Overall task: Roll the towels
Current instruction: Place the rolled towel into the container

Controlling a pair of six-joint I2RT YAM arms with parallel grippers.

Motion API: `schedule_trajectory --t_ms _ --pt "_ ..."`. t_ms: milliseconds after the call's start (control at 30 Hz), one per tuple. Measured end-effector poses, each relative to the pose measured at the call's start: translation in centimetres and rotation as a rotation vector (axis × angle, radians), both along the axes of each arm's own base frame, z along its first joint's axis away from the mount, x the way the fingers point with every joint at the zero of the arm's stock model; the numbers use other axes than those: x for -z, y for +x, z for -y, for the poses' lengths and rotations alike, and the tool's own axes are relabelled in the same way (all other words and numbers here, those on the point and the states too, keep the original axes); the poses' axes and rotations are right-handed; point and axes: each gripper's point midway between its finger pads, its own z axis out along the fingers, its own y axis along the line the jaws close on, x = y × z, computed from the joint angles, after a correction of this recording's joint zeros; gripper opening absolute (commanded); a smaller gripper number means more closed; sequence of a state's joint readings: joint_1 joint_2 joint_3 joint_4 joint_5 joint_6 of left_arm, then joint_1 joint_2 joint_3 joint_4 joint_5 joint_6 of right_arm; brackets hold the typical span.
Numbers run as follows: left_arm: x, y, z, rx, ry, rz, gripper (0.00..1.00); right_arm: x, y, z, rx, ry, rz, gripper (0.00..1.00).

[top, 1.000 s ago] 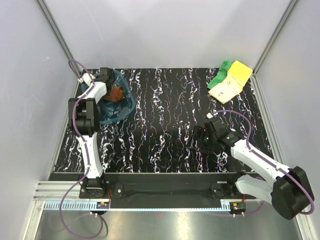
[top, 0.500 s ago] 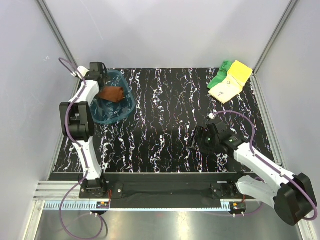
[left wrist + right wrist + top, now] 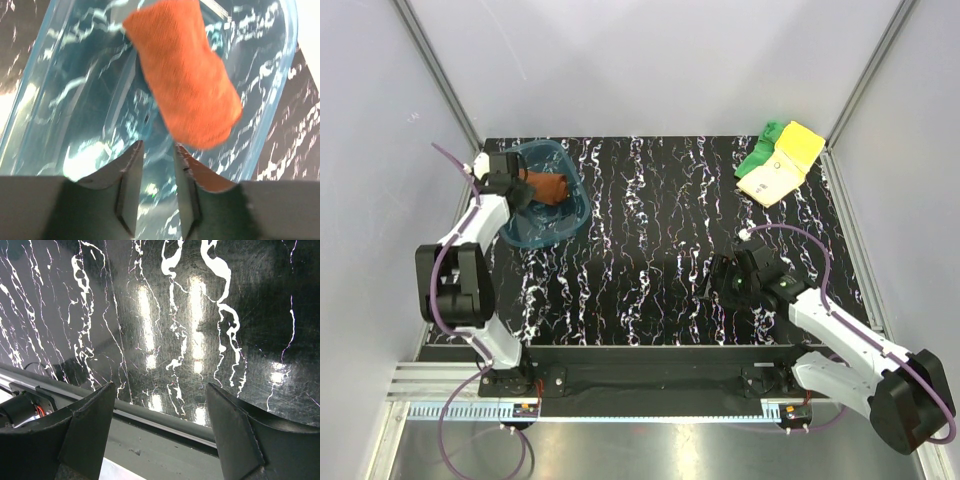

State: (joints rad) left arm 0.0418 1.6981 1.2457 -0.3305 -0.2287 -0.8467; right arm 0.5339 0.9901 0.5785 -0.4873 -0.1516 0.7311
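The right gripper [image 3: 159, 395] hangs wide apart over the tabletop [image 3: 640, 220] near its near edge. At the far-left corner, the left gripper [image 3: 156, 150] is narrowly parted and empty above the teal tray [image 3: 65, 90], which holds the rolled rust-brown towel [image 3: 187, 85]. In the far-right corner, the yellow towel [image 3: 775, 178] and green towel [image 3: 760, 155] lie touching and unrolled.

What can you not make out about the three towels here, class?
- Green towel: top view, partly covered by the yellow towel.
- Yellow towel's print: top view, too small.
- Rust towel: top view, one end behind the left pincer.
- Right wrist view: no towel in frame.
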Motion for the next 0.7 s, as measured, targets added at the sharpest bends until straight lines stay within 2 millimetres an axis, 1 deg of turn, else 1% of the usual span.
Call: schedule_trajectory --t_ms 33,133,233,367,500,567,633,700 --pt "-0.1 -0.6 0.4 0.012 -0.008 0.0 0.31 0.0 0.0 0.0 0.0 0.0 0.0 0.8" --pt "0.0 -0.9 1.2 0.039 -0.024 0.009 0.3 -0.1 0.0 0.0 0.0 0.002 0.003 0.8" --pt "1.1 -1.2 2.2 0.064 -0.044 -0.002 0.28 -0.3 -0.1 0.1 0.0 0.005 0.009 0.8" --pt "3.4 -1.0 3.6 0.086 -0.08 -0.041 0.25 -0.7 -0.2 0.1 0.0 0.013 0.023 0.8" --pt "7.0 -1.0 5.3 0.103 -0.11 -0.111 0.24 -0.7 -0.4 0.3 0.002 0.01 0.023 0.8" --pt "8.4 -1.0 6.0 0.105 -0.119 -0.143 0.24 -0.5 -0.6 0.4 0.002 0.006 0.016 0.81" --pt "9.2 -0.6 6.7 0.106 -0.127 -0.157 0.24 -0.3 -0.7 0.5 0.002 0.001 0.01 0.81" --pt "9.4 0.5 7.1 0.102 -0.134 -0.154 0.24 -0.3 -0.7 0.5 0.003 -0.001 0.012 0.81"
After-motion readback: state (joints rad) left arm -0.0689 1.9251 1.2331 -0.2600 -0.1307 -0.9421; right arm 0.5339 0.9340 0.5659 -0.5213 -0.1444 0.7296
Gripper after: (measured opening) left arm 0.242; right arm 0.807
